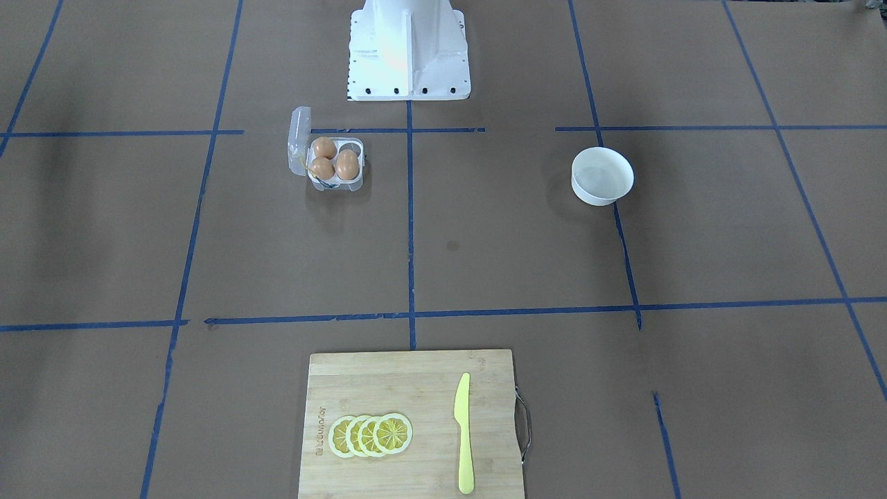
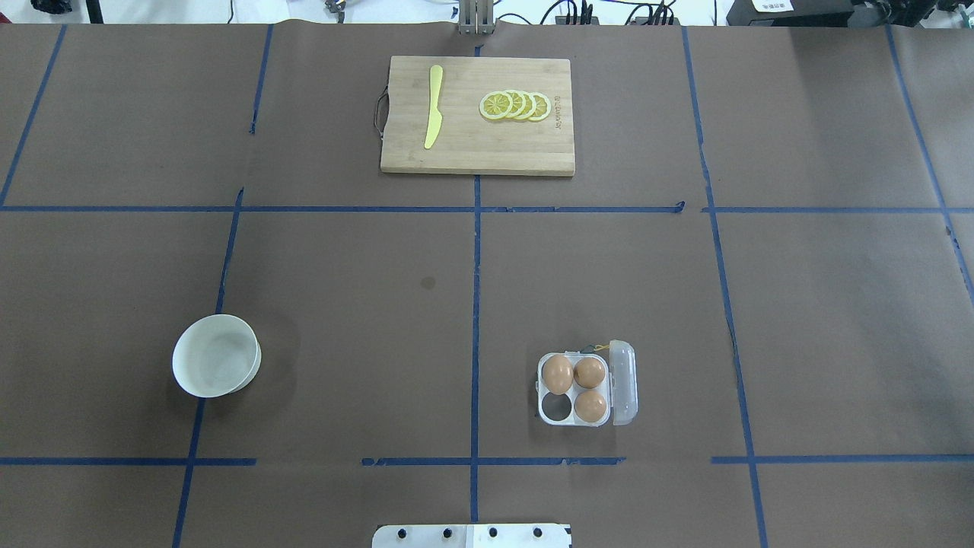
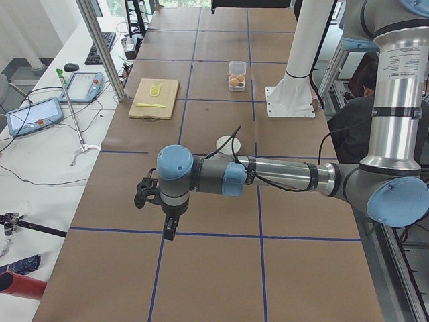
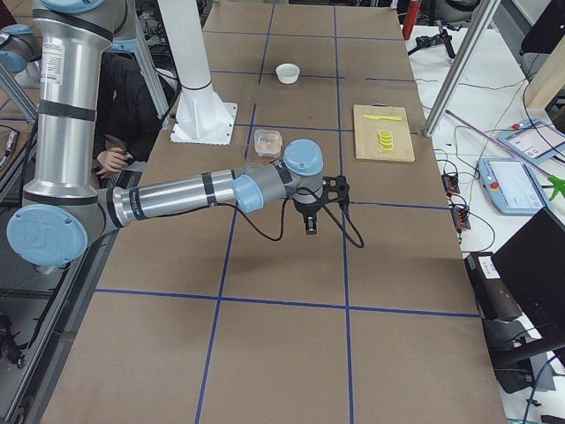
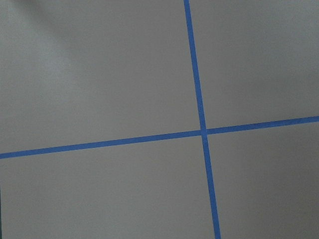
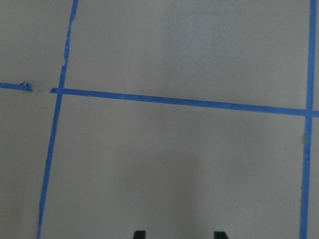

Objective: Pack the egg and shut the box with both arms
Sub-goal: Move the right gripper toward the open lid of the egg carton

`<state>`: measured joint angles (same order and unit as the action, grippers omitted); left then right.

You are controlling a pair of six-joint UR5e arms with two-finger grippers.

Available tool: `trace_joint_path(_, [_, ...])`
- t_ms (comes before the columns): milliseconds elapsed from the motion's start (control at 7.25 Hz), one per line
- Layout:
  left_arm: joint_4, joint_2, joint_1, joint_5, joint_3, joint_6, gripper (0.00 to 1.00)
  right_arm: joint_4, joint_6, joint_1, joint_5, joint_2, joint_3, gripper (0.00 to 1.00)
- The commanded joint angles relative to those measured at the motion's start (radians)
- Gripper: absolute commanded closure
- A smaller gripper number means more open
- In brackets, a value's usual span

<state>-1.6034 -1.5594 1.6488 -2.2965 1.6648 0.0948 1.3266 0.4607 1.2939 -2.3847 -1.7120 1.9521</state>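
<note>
1. Three eggs point(image 2: 588, 372) are seated in the box point(image 2: 624, 384), its lid standing open; one cell is unfilled.
2. Fingertips of the right gripper point(image 6: 179, 234) are held apart, away from the box.
3. For the left gripper point(image 3: 169, 228), finger state cannot be told.

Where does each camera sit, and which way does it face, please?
Front-facing: across the table, steeply down at the box; robot base at top.
Overhead: behind the robot, forward and down; base edge only.
Left: the table's left end, looking along it; left arm near.
Right: the opposite end; right arm near.
Left wrist: down on taped table; no body.
Right wrist: likewise; jaws' tips apart at bottom.
Front-facing and overhead share box, bowl, cutting board, mirrored.
</note>
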Motion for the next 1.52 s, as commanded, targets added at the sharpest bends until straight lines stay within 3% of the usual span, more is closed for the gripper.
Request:
trace_joint_path(0, [-0.015, 0.015, -0.001, -0.003, -0.016, 0.002, 0.0, -0.085, 0.34, -0.191, 0.007, 0.008, 0.071, 0.78])
trace_joint_path(276, [-0.015, 0.015, -0.001, -0.003, -0.013, 0.003, 0.0, -0.286, 0.667, -0.408, 0.102, 0.018, 0.079, 0.88])
trace_joint_path(552, [-0.016, 0.015, -0.001, -0.015, -0.008, 0.003, 0.0, -0.3, 0.888, -0.63, 0.279, 0.139, 0.073, 0.97])
trace_joint_path(966, [-0.026, 0.013, -0.001, -0.02, -0.003, 0.003, 0.0, -0.281, 1.012, -0.829, 0.444, 0.276, 0.065, 0.97])
trace_joint_path(1379, [-0.052, 0.015, -0.001, -0.044, -0.014, 0.003, 0.0, -0.042, 1.078, -0.876, 0.499, 0.493, 0.065, 0.95])
